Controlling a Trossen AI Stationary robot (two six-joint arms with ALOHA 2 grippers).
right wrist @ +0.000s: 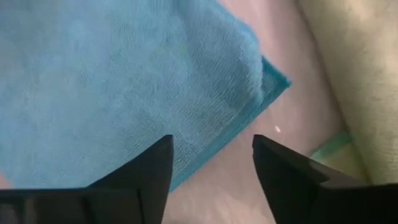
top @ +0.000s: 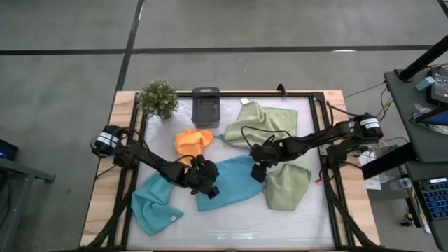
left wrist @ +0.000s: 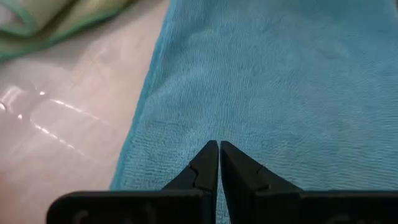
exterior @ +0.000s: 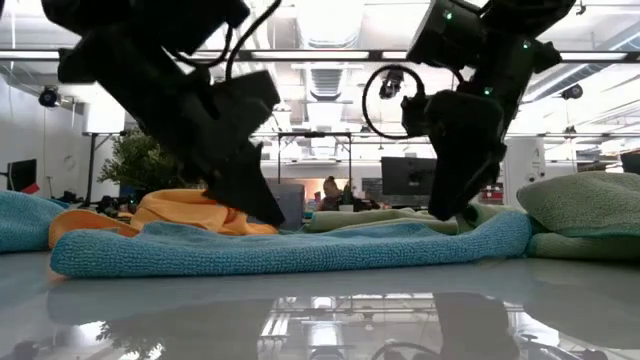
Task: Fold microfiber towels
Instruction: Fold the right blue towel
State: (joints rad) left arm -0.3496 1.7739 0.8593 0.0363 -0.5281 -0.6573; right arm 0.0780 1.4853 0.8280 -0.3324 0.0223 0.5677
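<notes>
A light blue towel [top: 234, 183] lies folded on the table's middle, its upper layer [right wrist: 186, 74] set back from the lower layer's corner [right wrist: 278, 81]. My left gripper [top: 208, 183] is shut, its tips [left wrist: 219, 148] down at this towel's left part. My right gripper [top: 257, 173] hangs open just above the towel's right end [exterior: 500, 232], its fingers [right wrist: 149, 168] astride the towel's edge without touching it. A second blue towel [top: 154, 204] lies near left, an orange towel [top: 192, 142] behind it, and two green towels sit far [top: 260, 124] and near right [top: 287, 186]. My left gripper meets the blue towel's upper face [left wrist: 219, 134] with its shut fingertips, a little in from the towel's side edge [left wrist: 140, 130]. The fingers slant down from the table's left side. No cloth shows between them. The towel lies flat on the table.
A small dark grey box [top: 206, 105] and a little potted plant [top: 159, 98] stand at the table's far edge. A raised frame [top: 318, 126] runs round the table. Bare tabletop [top: 238, 224] shows along the near edge.
</notes>
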